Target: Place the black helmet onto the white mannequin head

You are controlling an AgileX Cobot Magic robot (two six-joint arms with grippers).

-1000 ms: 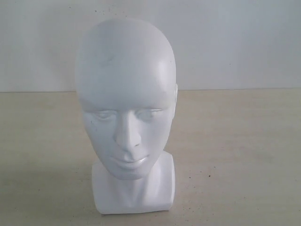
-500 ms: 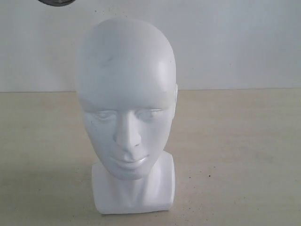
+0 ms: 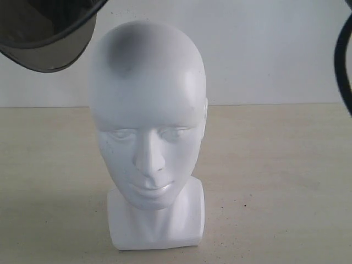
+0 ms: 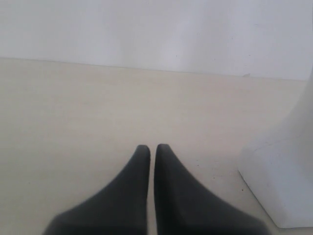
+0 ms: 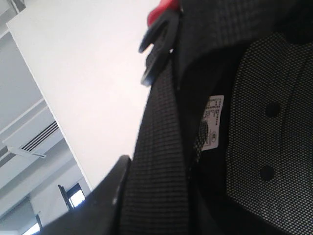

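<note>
The helmet [image 3: 47, 33] hangs high beside the bare head [image 3: 147, 110], not yet seated; left gripper [image 4: 152, 148] empty, fingers pressed together, right gripper holding the helmet

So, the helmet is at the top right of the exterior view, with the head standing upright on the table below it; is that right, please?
Not quite. In the exterior view the helmet is at the top left, not the top right; only a black cable shows on the right. The head does stand upright on the table.
</note>
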